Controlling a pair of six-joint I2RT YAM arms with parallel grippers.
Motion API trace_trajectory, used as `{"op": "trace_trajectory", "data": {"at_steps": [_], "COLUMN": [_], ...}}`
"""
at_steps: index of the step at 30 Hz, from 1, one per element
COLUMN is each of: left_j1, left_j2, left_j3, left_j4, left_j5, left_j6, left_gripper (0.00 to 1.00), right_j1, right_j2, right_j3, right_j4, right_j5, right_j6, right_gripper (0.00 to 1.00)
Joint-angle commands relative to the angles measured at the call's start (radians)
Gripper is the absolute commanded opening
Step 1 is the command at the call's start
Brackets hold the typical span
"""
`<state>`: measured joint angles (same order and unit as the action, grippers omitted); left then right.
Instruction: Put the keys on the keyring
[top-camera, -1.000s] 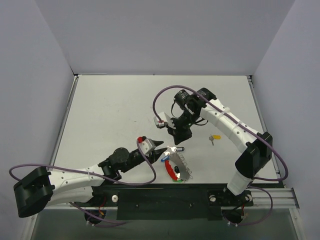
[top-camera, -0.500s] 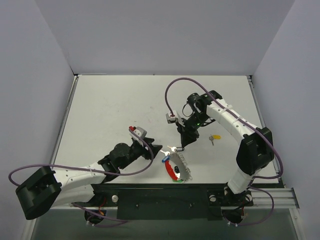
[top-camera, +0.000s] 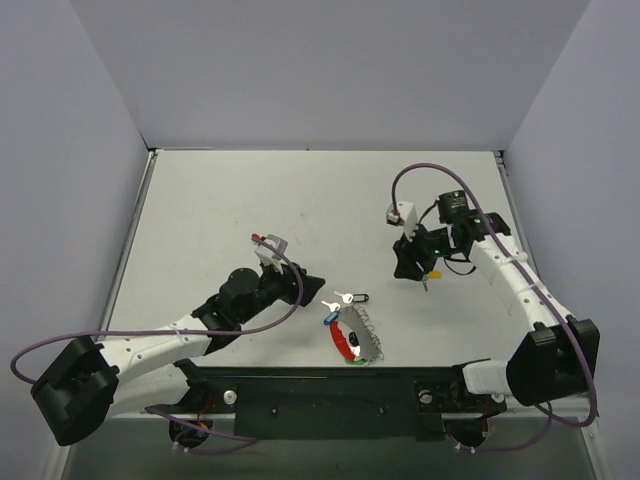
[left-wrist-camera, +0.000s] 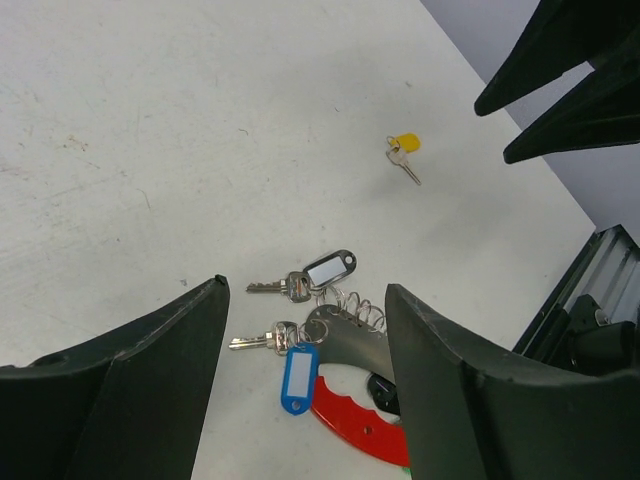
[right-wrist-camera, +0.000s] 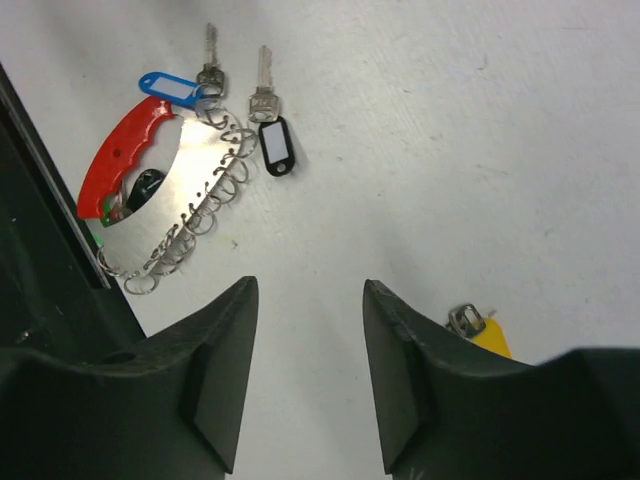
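Note:
The keyring lies near the table's front edge, a loop with a red grip and a silvery part carrying several small rings. Next to its rings lie two keys, one with a black tag and one with a blue tag. A yellow-capped key lies apart to the right. My left gripper hangs open just left of the keys, holding nothing. My right gripper is open and empty beside the yellow key.
A black rail runs along the near edge, close in front of the keyring. Purple cables loop over both arms. Grey walls close in the table on three sides.
My right gripper has swung right from above the keys to the yellow key and opened. My left gripper has drawn back left and opened wider. The keys and keyring stayed put.

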<state>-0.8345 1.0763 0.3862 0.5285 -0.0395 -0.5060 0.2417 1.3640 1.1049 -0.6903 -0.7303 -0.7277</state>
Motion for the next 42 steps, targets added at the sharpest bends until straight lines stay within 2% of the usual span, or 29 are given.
{"op": "trace_trajectory", "data": {"at_steps": [1,2,3,4,5,6,9,12,16,19,22,26,29,30,34,37,42], "left_j1": [0.014,0.015,0.015,0.014,0.012,0.011,0.003,0.000,0.009,0.035,0.066,0.098,0.106,0.104,0.106,0.106,0.109], "left_j2": [-0.016,-0.013,-0.010,0.006,0.013,0.031,0.048,0.031,-0.030,-0.090,-0.122,-0.124,-0.133,-0.136,-0.205,-0.246,-0.263], "left_j3": [0.046,0.060,0.069,0.091,0.100,0.109,0.105,0.062,0.008,-0.032,-0.049,-0.037,-0.035,-0.040,-0.082,-0.110,-0.138], "left_j4": [-0.058,-0.064,-0.091,-0.100,-0.114,-0.117,-0.122,-0.113,-0.124,-0.124,-0.117,-0.151,-0.180,-0.185,-0.193,-0.182,-0.157], "left_j5": [0.077,0.090,0.122,0.141,0.171,0.182,0.199,0.162,0.081,0.064,0.088,0.133,0.148,0.150,0.130,0.106,0.101], "left_j6": [-0.048,-0.054,-0.057,-0.066,-0.068,-0.080,-0.103,-0.140,-0.180,-0.206,-0.213,-0.203,-0.203,-0.203,-0.204,-0.194,-0.169], "left_gripper": [0.74,0.73,0.73,0.73,0.73,0.73,0.73,0.73,0.73,0.74,0.74,0.74,0.74,0.74,0.73,0.73,0.73], "right_j1": [-0.097,-0.131,-0.143,-0.171,-0.179,-0.182,-0.173,-0.125,-0.003,0.069,0.126,0.296,0.373,0.396,0.407,0.415,0.487], "right_j2": [-0.144,-0.166,-0.196,-0.204,-0.216,-0.218,-0.207,-0.192,-0.184,-0.169,-0.114,-0.031,0.018,0.026,0.020,0.014,0.046], "right_j3": [-0.106,-0.122,-0.157,-0.175,-0.204,-0.218,-0.206,-0.198,-0.246,-0.251,-0.225,-0.206,-0.211,-0.211,-0.241,-0.261,-0.241], "right_j4": [0.116,0.117,0.107,0.092,0.059,0.039,-0.163,-0.216,-0.128,-0.118,-0.242,-0.317,-0.302,-0.290,-0.204,-0.147,-0.080], "right_j5": [-0.026,-0.082,-0.118,-0.221,-0.259,-0.306,-0.340,-0.269,-0.089,-0.049,-0.044,0.017,0.092,0.100,0.115,0.129,0.215], "right_j6": [0.077,0.061,0.048,-0.011,-0.068,-0.097,-0.348,-0.446,-0.424,-0.475,-0.733,-0.919,-0.937,-0.920,-0.839,-0.768,-0.601], "right_gripper": [0.50,0.54,0.62,0.65,0.71,0.72,0.76,0.74,0.70,0.70,0.72,0.69,0.59,0.53,0.40,0.36,0.38]}}
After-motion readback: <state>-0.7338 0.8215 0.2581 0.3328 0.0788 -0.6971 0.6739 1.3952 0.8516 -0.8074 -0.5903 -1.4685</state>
